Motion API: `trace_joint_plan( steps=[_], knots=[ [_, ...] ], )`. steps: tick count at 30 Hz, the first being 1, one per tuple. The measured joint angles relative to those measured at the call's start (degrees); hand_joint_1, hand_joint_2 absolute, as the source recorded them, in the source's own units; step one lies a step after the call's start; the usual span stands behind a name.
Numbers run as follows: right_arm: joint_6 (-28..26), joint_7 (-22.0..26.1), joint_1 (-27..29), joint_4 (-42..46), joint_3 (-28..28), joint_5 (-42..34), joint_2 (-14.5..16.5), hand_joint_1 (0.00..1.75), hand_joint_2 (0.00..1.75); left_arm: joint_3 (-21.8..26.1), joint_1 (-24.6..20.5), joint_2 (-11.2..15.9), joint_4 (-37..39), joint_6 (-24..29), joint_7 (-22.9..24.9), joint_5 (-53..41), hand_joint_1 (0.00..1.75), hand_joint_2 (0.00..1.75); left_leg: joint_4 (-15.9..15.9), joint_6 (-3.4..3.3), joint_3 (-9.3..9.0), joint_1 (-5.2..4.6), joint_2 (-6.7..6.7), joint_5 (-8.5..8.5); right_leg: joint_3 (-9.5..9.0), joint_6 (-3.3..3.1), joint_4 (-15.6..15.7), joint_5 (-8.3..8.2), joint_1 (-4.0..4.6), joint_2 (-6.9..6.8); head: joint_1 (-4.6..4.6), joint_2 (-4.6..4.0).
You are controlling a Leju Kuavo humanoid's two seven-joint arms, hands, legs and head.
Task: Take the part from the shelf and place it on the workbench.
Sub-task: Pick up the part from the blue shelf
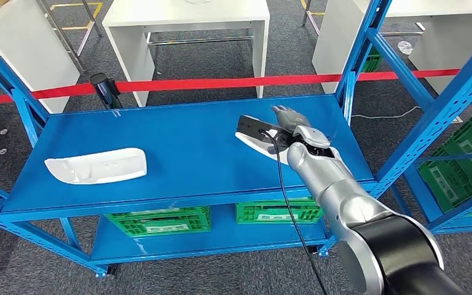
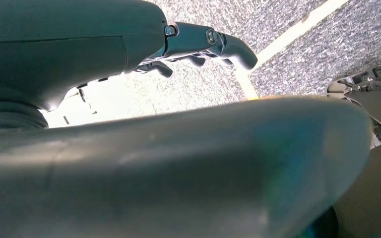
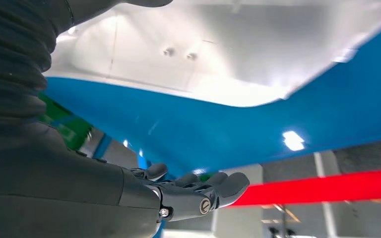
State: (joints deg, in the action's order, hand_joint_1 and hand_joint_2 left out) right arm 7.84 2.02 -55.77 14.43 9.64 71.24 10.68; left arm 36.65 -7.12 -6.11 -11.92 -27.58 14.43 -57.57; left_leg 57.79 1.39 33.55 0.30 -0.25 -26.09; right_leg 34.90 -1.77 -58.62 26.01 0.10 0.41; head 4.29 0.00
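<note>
Two white moulded parts lie on the blue shelf (image 1: 190, 132). One part (image 1: 96, 166) is at the left. The other part (image 1: 250, 142) is at the right, partly hidden by my right wrist and its black camera. My right hand (image 1: 290, 118) reaches over that part's far side with its fingers stretched out. In the right wrist view the white part (image 3: 203, 54) lies on the shelf surface (image 3: 238, 131) close by the hand, and the fingers (image 3: 198, 193) are straight and hold nothing. My left hand (image 2: 198, 42) hangs over grey carpet, fingers loosely apart and empty.
A red barrier tape (image 1: 221, 83) and a black post (image 1: 104, 87) run behind the shelf. White workbenches (image 1: 187, 18) stand beyond it. Green crates (image 1: 160, 220) sit on the lower shelf level. Blue uprights (image 1: 356, 58) frame the shelf, with another rack to the right.
</note>
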Motion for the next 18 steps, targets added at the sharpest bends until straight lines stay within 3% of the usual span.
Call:
trace_joint_plan(
  steps=[7, 18],
  knots=[
    [0.93, -0.86, -2.44, 0.0, 2.84, 1.51, 1.87, 0.0, 1.75, 0.09, 0.23, -0.49, 0.07, 0.0, 0.34, 0.02, 0.0, 0.0, 0.0, 0.0, 0.0, 0.0, -0.03, 0.0, -0.01, 0.0, 0.0, 0.0, 0.0, -0.01, -0.01, 0.0],
    [1.17, -1.68, -4.55, 0.0, 3.96, 1.1, 1.96, 0.0, 1.75, 0.08, -0.42, -1.08, 0.07, 0.0, 0.49, -1.52, 0.0, 0.0, 0.02, 0.0, -0.02, 0.0, -0.02, 0.0, -0.02, 0.0, 0.01, 0.0, -0.01, -0.02, -0.01, 0.0]
  ],
)
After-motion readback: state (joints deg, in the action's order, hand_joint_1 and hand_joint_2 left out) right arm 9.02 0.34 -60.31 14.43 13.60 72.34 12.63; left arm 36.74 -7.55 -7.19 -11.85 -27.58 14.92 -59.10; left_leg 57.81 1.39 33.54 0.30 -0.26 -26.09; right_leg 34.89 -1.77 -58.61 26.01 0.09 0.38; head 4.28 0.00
